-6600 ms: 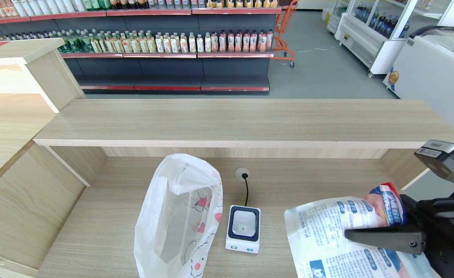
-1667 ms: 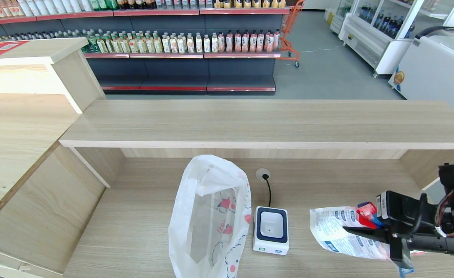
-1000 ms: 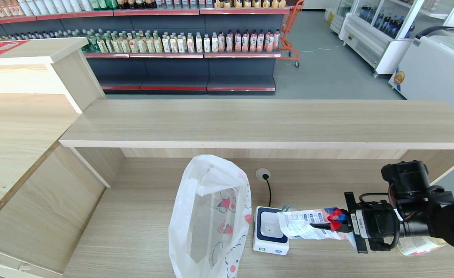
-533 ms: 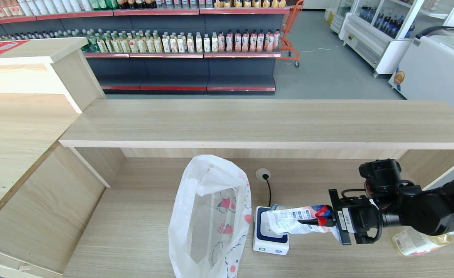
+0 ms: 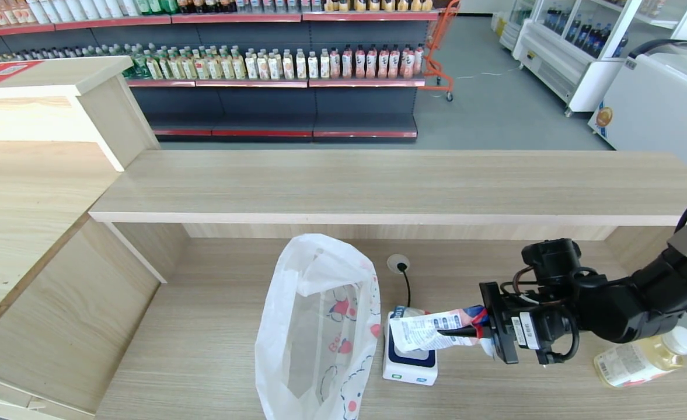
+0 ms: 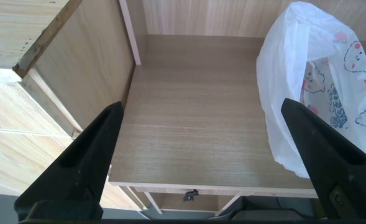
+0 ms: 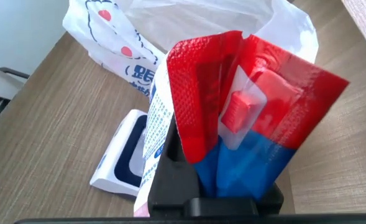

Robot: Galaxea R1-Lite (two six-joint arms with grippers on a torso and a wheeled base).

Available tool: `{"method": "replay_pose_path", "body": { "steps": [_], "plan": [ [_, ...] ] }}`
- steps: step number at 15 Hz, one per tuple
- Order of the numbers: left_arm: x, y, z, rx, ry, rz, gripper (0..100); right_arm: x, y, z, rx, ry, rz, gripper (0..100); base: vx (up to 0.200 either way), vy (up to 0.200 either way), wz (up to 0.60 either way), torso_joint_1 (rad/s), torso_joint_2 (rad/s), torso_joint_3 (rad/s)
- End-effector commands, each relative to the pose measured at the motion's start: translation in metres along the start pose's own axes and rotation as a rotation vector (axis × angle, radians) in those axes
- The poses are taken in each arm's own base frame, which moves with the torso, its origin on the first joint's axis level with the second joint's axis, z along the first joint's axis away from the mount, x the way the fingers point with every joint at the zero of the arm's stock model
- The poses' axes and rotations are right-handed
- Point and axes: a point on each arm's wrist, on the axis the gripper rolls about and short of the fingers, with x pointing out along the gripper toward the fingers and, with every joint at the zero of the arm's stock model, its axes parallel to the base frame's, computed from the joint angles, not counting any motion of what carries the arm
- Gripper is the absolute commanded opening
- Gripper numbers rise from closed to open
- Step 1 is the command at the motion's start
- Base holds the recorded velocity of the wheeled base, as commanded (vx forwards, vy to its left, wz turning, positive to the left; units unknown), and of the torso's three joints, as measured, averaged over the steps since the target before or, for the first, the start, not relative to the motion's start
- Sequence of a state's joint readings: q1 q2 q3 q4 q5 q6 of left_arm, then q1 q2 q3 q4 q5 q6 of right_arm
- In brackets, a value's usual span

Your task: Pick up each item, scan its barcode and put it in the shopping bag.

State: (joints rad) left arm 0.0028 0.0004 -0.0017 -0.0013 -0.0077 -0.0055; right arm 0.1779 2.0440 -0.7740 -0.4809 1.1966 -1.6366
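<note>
Nearest the robot, the front edge of the desk (image 5: 203, 373) runs across the view, and a wide stretch of bare wood lies between that edge, the left side panel (image 5: 57, 315) and the shopping bag (image 5: 314, 326). The left gripper (image 6: 207, 155) hangs over this stretch with its two fingers spread wide and nothing between them. At the near right corner a bottle (image 5: 641, 359) of pale yellow liquid lies on its side, close to the desk's right edge and just beside the right arm. The right gripper (image 5: 470, 333) is clamped on the red-and-blue top end of a pouch (image 5: 425, 329), which it holds roughly level, pointing towards the bag. The pouch's free white end reaches over the window of the scanner (image 5: 410, 366); whether it touches the scanner cannot be told. The scanner sits flat on the desk just to the right of the bag, with only a narrow gap between them. The bag stands upright with its mouth open upward, its right wall near the tip of the pouch. Behind the scanner a black cable (image 5: 406, 289) runs to a round hole in the desk. Farther back the desk ends at a low rear wall under a raised ledge (image 5: 378, 181), which overhangs the rear of the work area and limits the room above. Beyond the ledge are store shelves (image 5: 273, 64) lined with bottles.
</note>
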Motion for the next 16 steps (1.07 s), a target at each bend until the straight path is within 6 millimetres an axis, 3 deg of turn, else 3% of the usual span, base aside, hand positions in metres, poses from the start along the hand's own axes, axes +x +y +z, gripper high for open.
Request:
{"method": "replay_pose_path", "body": {
  "steps": [1,16],
  "plan": [
    [0.0,0.0,0.0,-0.001,-0.001,0.0,100,-0.001,0.004,-0.008,0.024,0.007,0.0,0,0.0,0.0,0.0,0.0,0.0,0.0],
    [0.0,0.0,0.0,-0.001,-0.001,0.0,100,0.008,0.011,-0.034,-0.015,0.008,0.013,0,0.0,0.0,0.0,0.0,0.0,0.0]
  ]
}}
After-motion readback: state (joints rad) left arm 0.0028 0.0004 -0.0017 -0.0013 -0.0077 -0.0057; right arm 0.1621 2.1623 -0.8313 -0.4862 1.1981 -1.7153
